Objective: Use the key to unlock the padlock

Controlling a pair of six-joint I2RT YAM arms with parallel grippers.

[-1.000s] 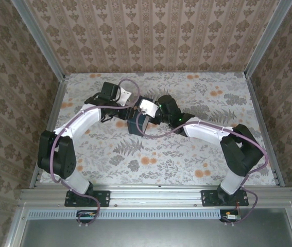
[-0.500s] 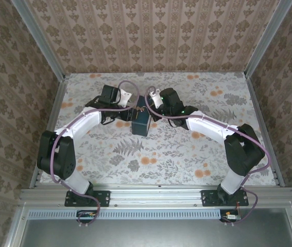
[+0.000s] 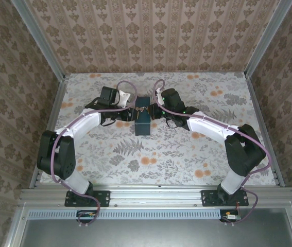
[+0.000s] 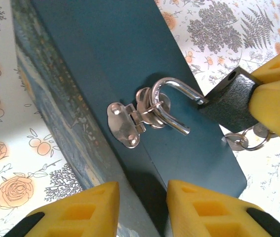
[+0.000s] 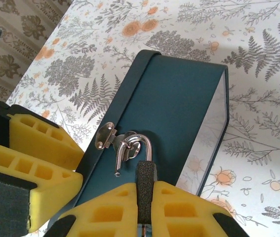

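The blue box (image 3: 143,123) lies mid-table between both arms. Its silver hasp (image 4: 125,123) carries the padlock's shackle (image 5: 142,143), which stands swung open with its free end out. My right gripper (image 5: 146,186) is shut on the dark grey padlock body (image 5: 146,175), seen from the other side as yellow fingers (image 4: 275,81) around the padlock body (image 4: 228,96). A small key (image 4: 237,142) on a ring hangs just under that body. My left gripper (image 4: 142,192) hovers at the box's edge, jaws apart, nothing pinched between them; its fingers (image 5: 36,158) sit by the box's left side.
A floral cloth (image 3: 151,159) covers the table, with open room in front of the box and to both sides. Patterned walls with metal corner rails (image 3: 53,67) close in the back and sides. Cables (image 3: 130,85) loop above both wrists.
The box has turned from slanted to straight and slid a little right. My right arm turned its gripper at the box's right side. The left arm barely moved.
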